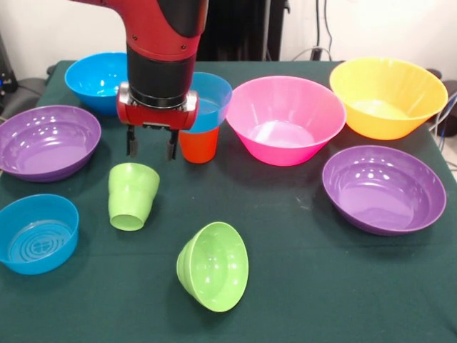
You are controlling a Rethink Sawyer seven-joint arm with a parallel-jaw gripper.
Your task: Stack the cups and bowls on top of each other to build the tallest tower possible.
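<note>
Front view: the gripper (152, 146) hangs with its two fingers spread, pinching nothing, just above the lime green cup (131, 196), which leans tilted on the dark green table (314, 279). Behind the gripper an orange cup (198, 145) carries a blue bowl (211, 98) (the only stack so far). The pink bowl (285, 119) sits beside it, the yellow-orange bowl (388, 96) further right. Two purple bowls (47, 141) (383, 189) lie at the sides. The small green bowl (213, 266) lies tipped over nearest the camera.
</note>
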